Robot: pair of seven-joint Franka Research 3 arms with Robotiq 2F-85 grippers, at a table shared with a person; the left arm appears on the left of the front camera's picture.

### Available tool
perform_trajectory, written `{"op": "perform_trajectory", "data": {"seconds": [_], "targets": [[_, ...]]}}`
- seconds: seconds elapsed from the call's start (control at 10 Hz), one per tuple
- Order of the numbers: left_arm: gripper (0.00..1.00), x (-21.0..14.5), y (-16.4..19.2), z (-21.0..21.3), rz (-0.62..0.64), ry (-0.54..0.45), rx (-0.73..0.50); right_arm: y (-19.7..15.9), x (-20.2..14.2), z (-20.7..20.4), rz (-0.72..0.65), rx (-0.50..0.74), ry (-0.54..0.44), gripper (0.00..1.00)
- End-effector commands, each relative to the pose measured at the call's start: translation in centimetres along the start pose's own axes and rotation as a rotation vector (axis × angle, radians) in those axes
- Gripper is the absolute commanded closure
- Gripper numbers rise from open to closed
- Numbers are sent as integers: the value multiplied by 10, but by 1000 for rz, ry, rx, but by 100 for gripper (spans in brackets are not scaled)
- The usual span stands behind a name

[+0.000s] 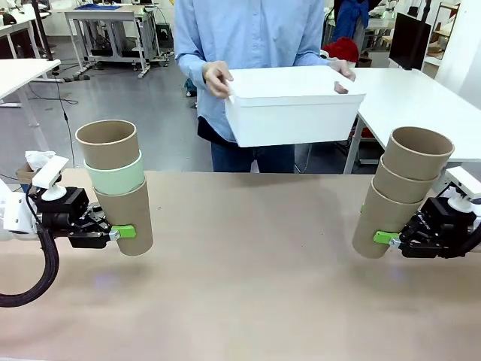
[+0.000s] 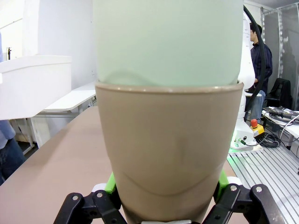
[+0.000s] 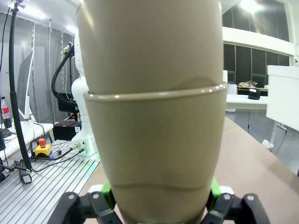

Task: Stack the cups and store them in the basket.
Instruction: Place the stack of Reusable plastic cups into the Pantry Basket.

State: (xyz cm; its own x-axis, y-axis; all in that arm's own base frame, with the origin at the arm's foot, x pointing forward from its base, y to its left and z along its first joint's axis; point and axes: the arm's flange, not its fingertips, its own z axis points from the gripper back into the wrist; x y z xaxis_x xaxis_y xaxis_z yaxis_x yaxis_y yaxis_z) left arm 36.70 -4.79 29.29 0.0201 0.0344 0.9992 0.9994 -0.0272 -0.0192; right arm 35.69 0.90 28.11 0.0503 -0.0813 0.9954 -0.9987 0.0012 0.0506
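Stretching below the basket (image 1: 293,113) and on the near side of it, the tan worktop (image 1: 248,286) is the widest thing. A person (image 1: 248,30) in a light blue shirt stands right behind the basket, a hand (image 1: 216,79) at each end of it, holding the white bin level in the air past the worktop's far edge. Below the basket and well off to its left is the left stack (image 1: 116,188): a tan cup at the bottom, a mint cup (image 1: 114,173) nested in it, another tan cup on top. Its mouths face up and it leans slightly away from the basket. Below the basket and well off to its right, the right stack (image 1: 402,192) is three nested tan cups, leaning outward too. The left pincer (image 1: 126,232) is clenched on the bottom cup of the left stack, green pads (image 2: 110,184) pressed to both its sides. The right pincer (image 1: 382,238) likewise grasps the bottom cup of the right stack, its pads touching the cup low down on either side.
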Motion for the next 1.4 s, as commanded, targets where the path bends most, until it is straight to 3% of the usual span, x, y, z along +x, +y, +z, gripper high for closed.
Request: {"op": "perform_trajectory", "data": {"seconds": [0.0,1.3], "targets": [[14,4,0,-1,-4,-3,-4,-2,4,0,12,-12,-12,16],[14,4,0,-1,-4,-3,-4,-2,4,0,12,-12,-12,16]]}}
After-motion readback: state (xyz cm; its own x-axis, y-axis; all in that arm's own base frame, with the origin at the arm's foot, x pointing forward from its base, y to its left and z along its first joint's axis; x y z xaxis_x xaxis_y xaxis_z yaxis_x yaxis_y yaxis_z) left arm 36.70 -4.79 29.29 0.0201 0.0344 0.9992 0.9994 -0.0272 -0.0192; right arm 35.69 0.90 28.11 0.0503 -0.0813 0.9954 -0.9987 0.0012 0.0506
